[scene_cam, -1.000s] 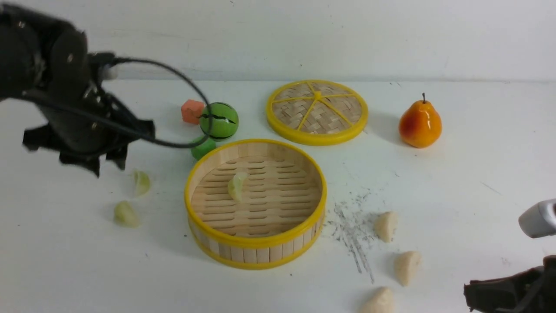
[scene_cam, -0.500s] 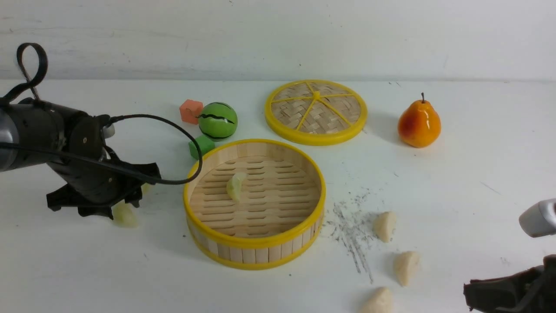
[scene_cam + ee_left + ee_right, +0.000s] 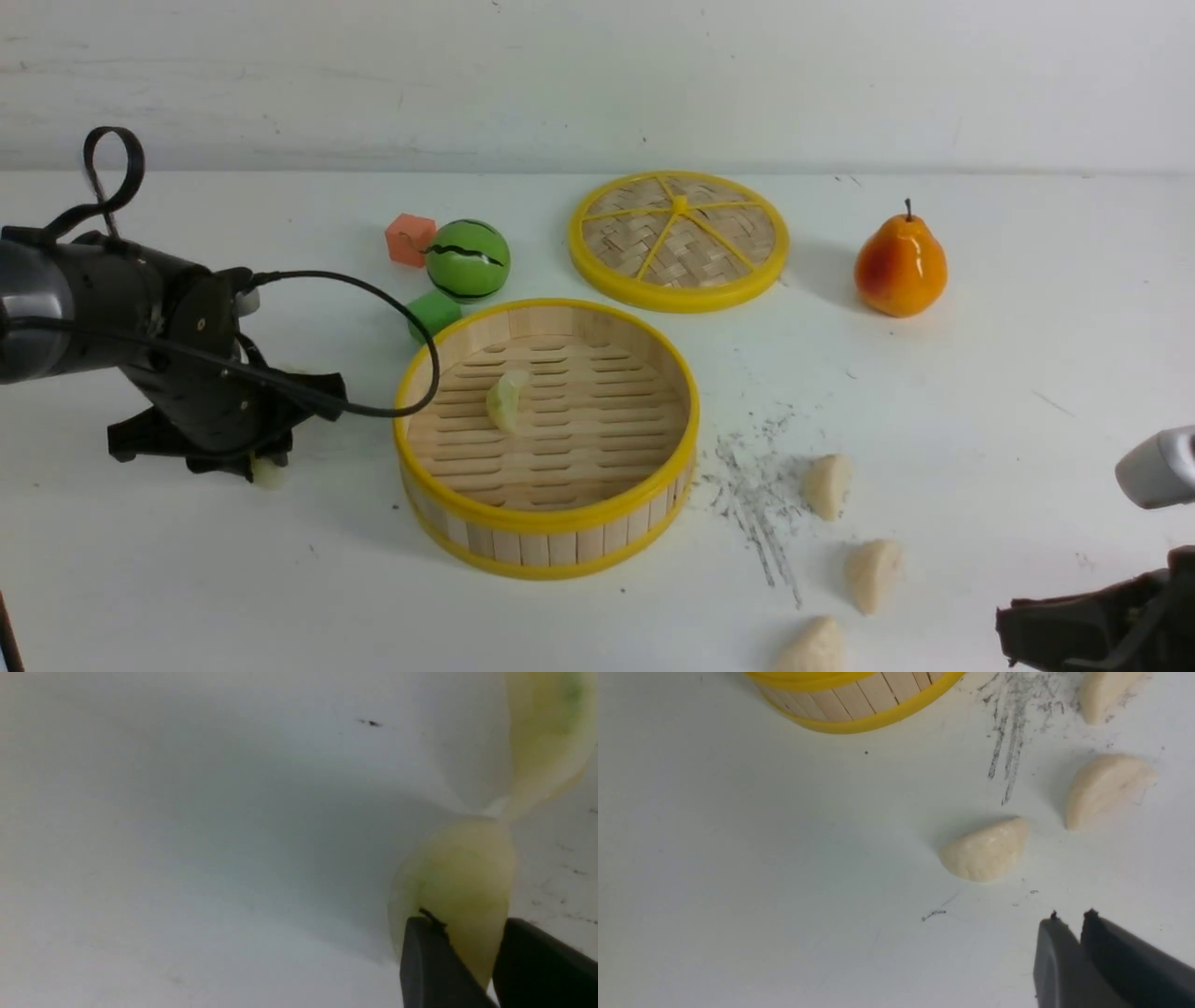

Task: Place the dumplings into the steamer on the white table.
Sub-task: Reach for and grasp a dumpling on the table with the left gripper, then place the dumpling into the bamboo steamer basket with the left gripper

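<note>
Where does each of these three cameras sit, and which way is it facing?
Front view: on the robot between its arms, looking forward over the white table at the steamer; left arm and right gripper show.
Left wrist view: on the left arm, close above the table; the left gripper flanks a green dumpling.
Right wrist view: on the right arm, looking down at three cream dumplings; its fingertips show.
Shared: front and right wrist views both show the steamer wall, scratch marks and cream dumplings.

White table w/ steamer, lid, pear, melon, cubes, dumplings.
</note>
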